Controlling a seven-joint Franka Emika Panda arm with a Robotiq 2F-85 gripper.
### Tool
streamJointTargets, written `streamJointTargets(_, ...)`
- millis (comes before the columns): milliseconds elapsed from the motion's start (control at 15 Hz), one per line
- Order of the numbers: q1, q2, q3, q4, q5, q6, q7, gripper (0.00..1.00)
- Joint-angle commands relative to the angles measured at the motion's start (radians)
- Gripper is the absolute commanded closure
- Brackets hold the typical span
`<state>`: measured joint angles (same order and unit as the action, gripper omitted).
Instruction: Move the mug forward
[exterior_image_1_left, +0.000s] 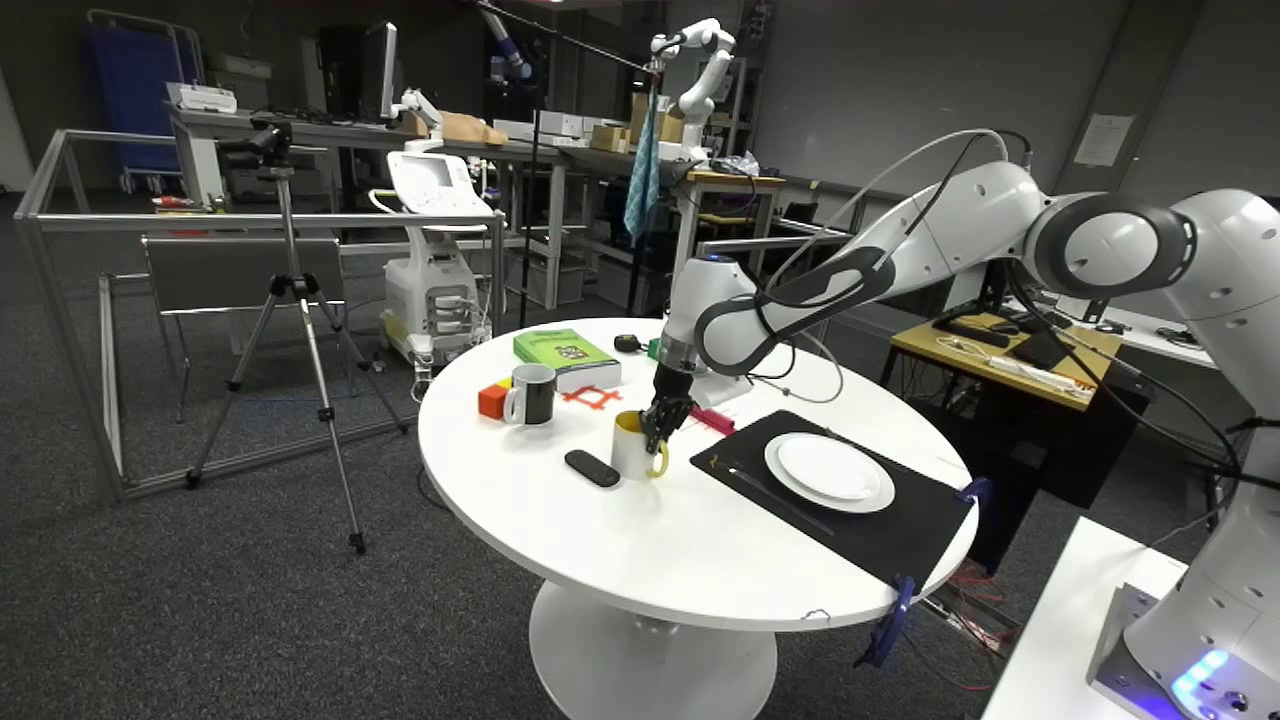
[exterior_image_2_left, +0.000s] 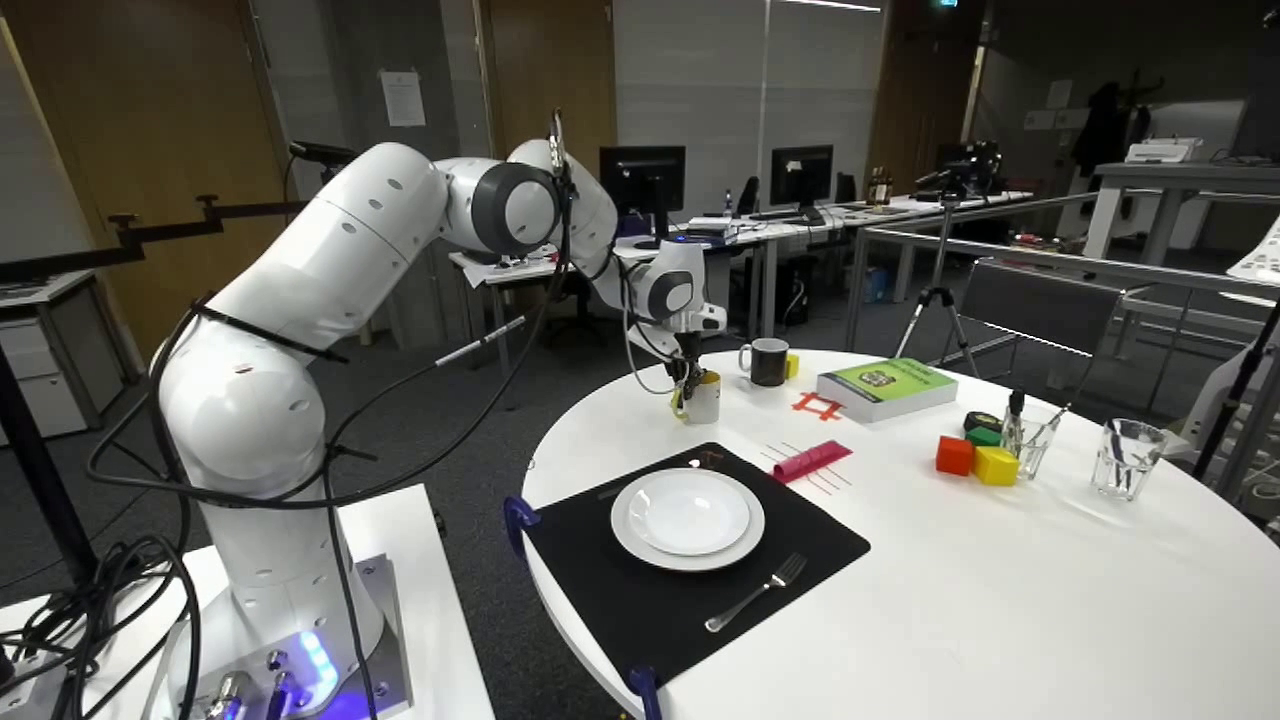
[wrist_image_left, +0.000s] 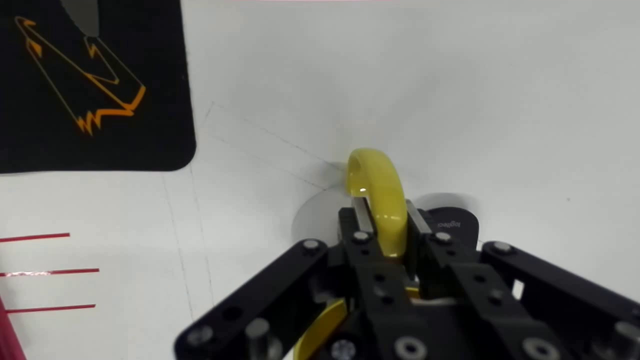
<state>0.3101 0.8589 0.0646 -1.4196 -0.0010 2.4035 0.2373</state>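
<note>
The mug is white outside, with a yellow inside and a yellow handle. It stands upright on the round white table in both exterior views, and shows beyond the black mat. In the wrist view its handle points up the picture, and only part of its yellow rim shows at the bottom. My gripper points down with one finger on each side of the handle, close against it, and looks shut on it. In an exterior view the gripper covers part of the rim. The mug's base is hidden in the wrist view.
A flat black oblong object lies beside the mug. A black-and-white mug, a red block and a green book stand farther away. White plates sit on a black mat. A pink item lies near.
</note>
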Motion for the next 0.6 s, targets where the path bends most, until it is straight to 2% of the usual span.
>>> streamJointTargets(0,0.025,-0.031,-0.013,-0.015,-0.012,-0.001,0.046,0.95)
streamJointTargets(267,0.046,-0.092,-0.008,-0.070,-0.015,-0.012,0.056,0.95)
streamJointTargets(533,0.090,-0.172,-0.028,-0.158,-0.036,-0.032,0.124,0.95)
